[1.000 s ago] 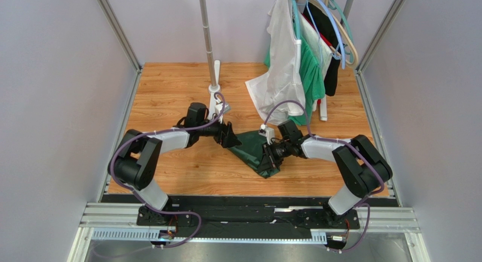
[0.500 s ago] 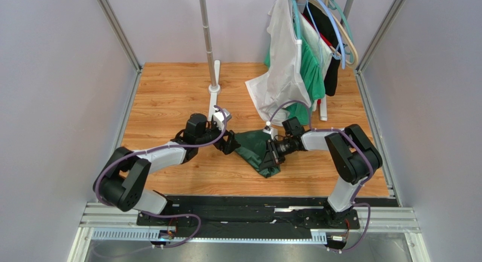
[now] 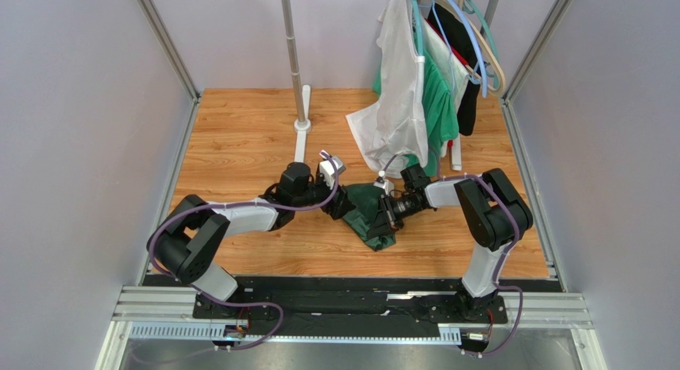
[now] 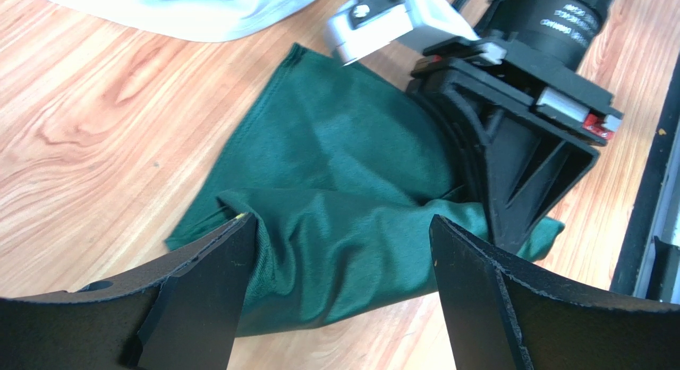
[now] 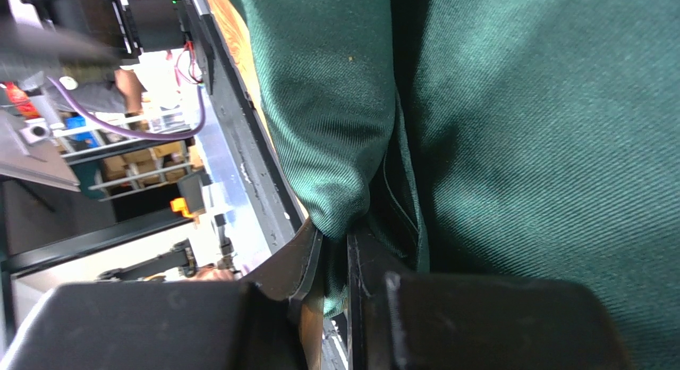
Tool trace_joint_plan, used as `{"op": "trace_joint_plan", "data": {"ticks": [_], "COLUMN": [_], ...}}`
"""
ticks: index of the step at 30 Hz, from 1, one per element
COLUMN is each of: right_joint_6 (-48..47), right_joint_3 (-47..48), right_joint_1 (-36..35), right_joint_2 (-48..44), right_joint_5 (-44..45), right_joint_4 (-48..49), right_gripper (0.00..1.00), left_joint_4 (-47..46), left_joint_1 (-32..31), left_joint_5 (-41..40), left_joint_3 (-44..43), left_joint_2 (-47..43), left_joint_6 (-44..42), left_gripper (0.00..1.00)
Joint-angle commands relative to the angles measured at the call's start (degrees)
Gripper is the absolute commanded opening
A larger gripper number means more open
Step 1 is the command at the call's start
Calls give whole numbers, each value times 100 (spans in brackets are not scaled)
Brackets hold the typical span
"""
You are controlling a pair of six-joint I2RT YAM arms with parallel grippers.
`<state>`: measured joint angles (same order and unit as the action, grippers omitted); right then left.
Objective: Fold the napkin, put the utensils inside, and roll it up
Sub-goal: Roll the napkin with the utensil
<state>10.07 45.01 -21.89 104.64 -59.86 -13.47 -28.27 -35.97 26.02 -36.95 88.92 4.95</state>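
**Though bunched near the table's middle, pinched from one side only**

Seen as the napkin (image 3: 365, 214), rumpled into ridges near the middle of the table (image 3: 239, 139), just short of a white garment's (image 3: 395, 107) hem. Probably held this way to be drawn taut and flattened for folding. Clamped at its right side by the right jaws, nearly closed on a fold. Straddled at its left by the left jaws, spread wide over a raised ridge, gripping nothing, seemingly set to close.

napkin (image 3: 369, 217): on counter (image 3: 239, 139), centre
left end effector (image 3: 343, 208): at napkin's left edge
right end effector (image 3: 385, 217): on napkin's right side
hanging garments (image 3: 399, 91): behind napkin, right
pole (image 3: 291, 51): left of garments
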Motion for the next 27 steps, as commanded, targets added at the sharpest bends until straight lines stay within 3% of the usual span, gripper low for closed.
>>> {"op": "trace_joint_plan", "data": {"ticks": [1, 10, 15, 17, 19, 27], "right_joint_6": [75, 127, 127, 127, 127, 136], "right_joint_3": [86, 165, 174, 174, 174, 174], "right_joint_1": [80, 185, 176, 194, 203, 211], "right_joint_2": [197, 399, 417, 408, 399, 399], "right_joint_5": [299, 220, 246, 255, 273, 299], "right_joint_4": [-173, -235, -235, -261, -252, -252], "right_gripper": [0, 0, 0, 0, 0, 0], "left_joint_4": [-442, -969, -1093, -918, -489, -240], "left_joint_1": [-393, -1281, -1290, -1281, -1273, -965], "left_joint_5": [-772, -2802, -1742, -1505, -1407, -1038], "left_joint_3": [152, 627, 409, 259, -66, -427], "left_joint_2": [-243, -1088, -553, -219, 62, 678], "left_joint_6": [164, 15, 417, 638, 866, 1482], "left_gripper": [88, 91, 88, 83, 77, 77]}}
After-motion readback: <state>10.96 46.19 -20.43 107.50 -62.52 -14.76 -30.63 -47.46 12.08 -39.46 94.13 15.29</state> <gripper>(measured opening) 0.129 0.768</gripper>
